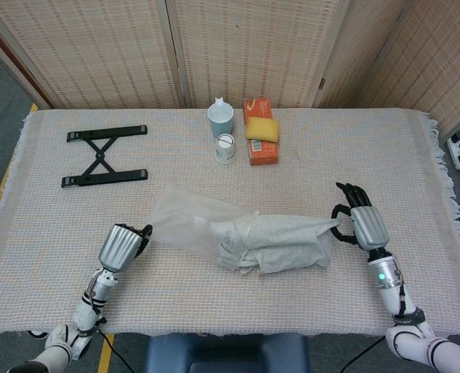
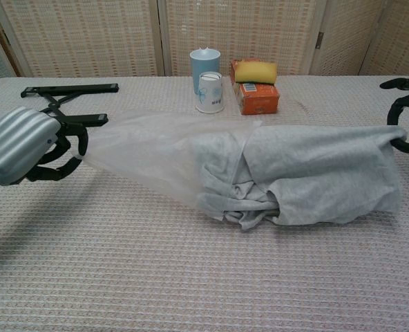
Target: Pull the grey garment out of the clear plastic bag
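The clear plastic bag (image 1: 185,220) (image 2: 149,153) lies stretched across the table's front middle, its closed end to the left. My left hand (image 1: 121,247) (image 2: 23,144) grips that left end. The grey garment (image 1: 292,239) (image 2: 329,176) sticks out of the bag's right side, with only its crumpled left part still inside the plastic. My right hand (image 1: 360,223) (image 2: 406,111) holds the garment's right edge, lifting it slightly off the cloth. The right hand is cut off by the frame edge in the chest view.
A black folding stand (image 1: 106,155) lies at the back left. A blue jug (image 1: 220,119), a white paper cup (image 1: 225,148) and an orange box (image 1: 263,149) topped by a yellow sponge (image 1: 262,128) stand at the back middle. A woven cloth (image 1: 416,179) covers the table.
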{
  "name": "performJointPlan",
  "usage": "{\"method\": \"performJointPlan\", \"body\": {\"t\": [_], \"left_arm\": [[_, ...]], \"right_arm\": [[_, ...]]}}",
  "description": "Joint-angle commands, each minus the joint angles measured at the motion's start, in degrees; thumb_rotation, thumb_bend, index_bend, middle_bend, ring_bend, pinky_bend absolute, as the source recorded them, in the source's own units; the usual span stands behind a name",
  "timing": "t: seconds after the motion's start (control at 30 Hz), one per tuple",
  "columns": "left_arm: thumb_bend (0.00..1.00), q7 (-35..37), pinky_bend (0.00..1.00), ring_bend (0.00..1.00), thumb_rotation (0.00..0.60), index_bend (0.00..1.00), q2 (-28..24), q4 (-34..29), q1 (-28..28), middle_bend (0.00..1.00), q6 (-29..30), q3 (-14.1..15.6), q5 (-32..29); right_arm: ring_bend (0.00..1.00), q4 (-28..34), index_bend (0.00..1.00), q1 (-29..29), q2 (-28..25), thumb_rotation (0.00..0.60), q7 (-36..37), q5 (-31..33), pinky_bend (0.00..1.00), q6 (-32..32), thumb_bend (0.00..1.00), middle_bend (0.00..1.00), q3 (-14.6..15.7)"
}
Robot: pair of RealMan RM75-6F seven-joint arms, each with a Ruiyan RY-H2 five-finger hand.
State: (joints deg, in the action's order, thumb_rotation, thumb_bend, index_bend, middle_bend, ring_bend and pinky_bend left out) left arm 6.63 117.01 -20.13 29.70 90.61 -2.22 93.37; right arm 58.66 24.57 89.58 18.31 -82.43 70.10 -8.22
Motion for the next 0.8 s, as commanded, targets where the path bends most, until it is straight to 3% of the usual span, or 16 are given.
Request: {"method": "performJointPlan", "body": {"t": [0.03, 0.37, 0.53, 0.6, 0.7, 0.73, 0.8], "left_arm": [[0.59, 0.5, 1.0, 1.0, 0.6, 0.69, -1.6, 1.2, -0.4, 1.0, -0.7, -0.4, -0.9], [0.59, 1.7, 1.0, 1.0, 0.6, 0.7, -4.2, 2.3, -1.8, 1.0, -1.0, -1.0, -2.7], [0.55, 2.4, 1.0, 1.0, 0.6, 0.66, -4.3, 1.3, -2.4, 1.0, -0.3, 0.1, -2.1], [0.44, 2.4, 1.0, 1.0, 0.6, 0.52, -4.5, 0.2, -2.6, 1.0, -0.5, 0.7, -1.7], [0.28, 2.3, 1.0, 1.0, 0.6, 0.28, -5.8, -3.6, -3.1, 1.0, -1.4, 1.4, -1.5], [0.22, 2.0, 1.0, 1.0, 0.6, 0.2, -6.9, -6.2, -3.3, 1.0, -2.0, 1.6, -1.5], [0.17, 1.2, 1.0, 0.99, 0.6, 0.1, -9.3, -11.7, -3.6, 0.98, -3.4, 1.9, -1.7]], "right_arm": [[0.0, -0.1, 0.74, -0.9, -1.8, 0.6, -0.9, 2.0, 0.0, -0.7, 0.46, 0.07, -0.8], [0.0, -2.9, 0.74, -2.0, -3.4, 0.6, 1.0, 5.6, 0.0, -2.1, 0.46, 0.07, -2.7], [0.0, -3.4, 0.71, -1.8, -3.0, 0.6, 2.1, 4.9, 0.0, -2.6, 0.45, 0.06, -2.2], [0.0, -3.2, 0.58, -1.8, -3.1, 0.6, 3.3, 4.0, 0.0, -2.7, 0.42, 0.04, -1.7], [0.0, -1.8, 0.12, -1.9, -4.9, 0.6, 4.8, 2.8, 0.0, -3.7, 0.32, 0.0, -0.5], [0.0, -0.5, 0.03, -2.0, -6.4, 0.6, 4.6, 2.5, 0.0, -4.2, 0.28, 0.0, 0.0], [0.0, 2.5, 0.0, -2.5, -9.3, 0.6, 2.9, 1.9, 0.0, -4.3, 0.2, 0.0, 0.8]]}}
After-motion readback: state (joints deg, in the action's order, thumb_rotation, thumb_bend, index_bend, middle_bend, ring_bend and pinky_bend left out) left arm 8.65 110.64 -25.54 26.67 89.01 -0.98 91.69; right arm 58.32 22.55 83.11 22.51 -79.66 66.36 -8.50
